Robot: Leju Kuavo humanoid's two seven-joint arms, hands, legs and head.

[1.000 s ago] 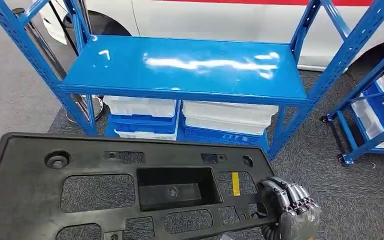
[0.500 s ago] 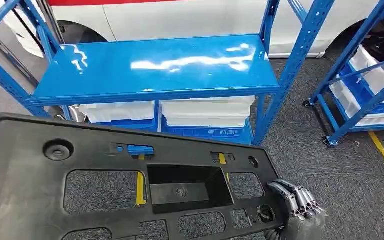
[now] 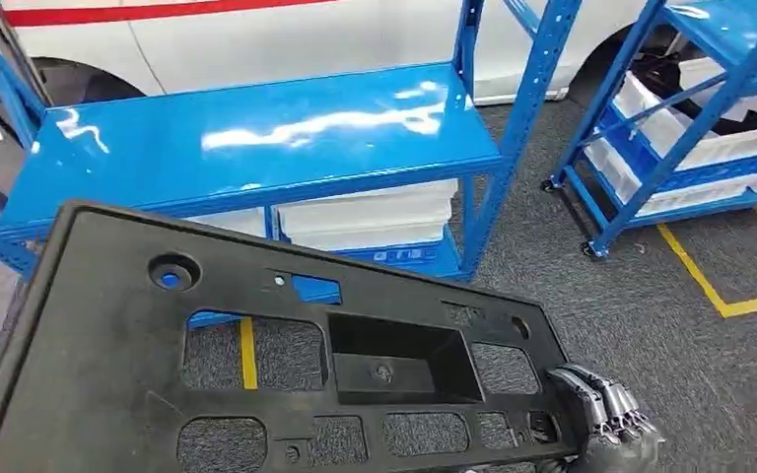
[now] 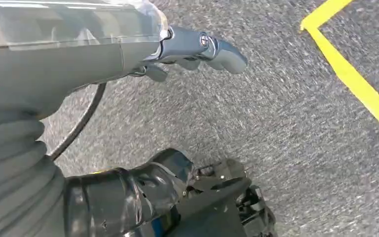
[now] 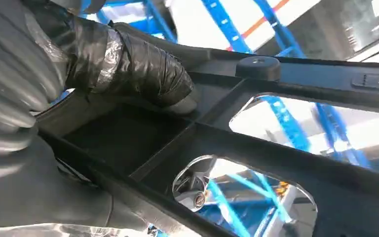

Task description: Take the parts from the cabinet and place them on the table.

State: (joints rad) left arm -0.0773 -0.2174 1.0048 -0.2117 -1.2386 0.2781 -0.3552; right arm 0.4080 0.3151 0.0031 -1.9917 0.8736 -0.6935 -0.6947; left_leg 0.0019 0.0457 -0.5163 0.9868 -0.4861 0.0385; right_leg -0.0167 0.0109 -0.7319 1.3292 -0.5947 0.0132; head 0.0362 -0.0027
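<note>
Head view: large flat black plastic panel with cut-out windows (image 3: 256,345) is carried low at 6 o'clock; right robot hand (image 3: 606,414) grips its 4 o'clock corner, near the blue steel shelf rack (image 3: 256,138); a swing could strike it.
Left wrist view: left robot hand (image 4: 197,49) hangs over grey carpet, fingers extended, holding nothing visible.
Right wrist view: taped thumb (image 5: 138,69) presses a panel rib; a one-corner hold could let it slip.

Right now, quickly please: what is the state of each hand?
Left hand: holds nothing; open.
Right hand: grips the edge of the black panel.
</note>
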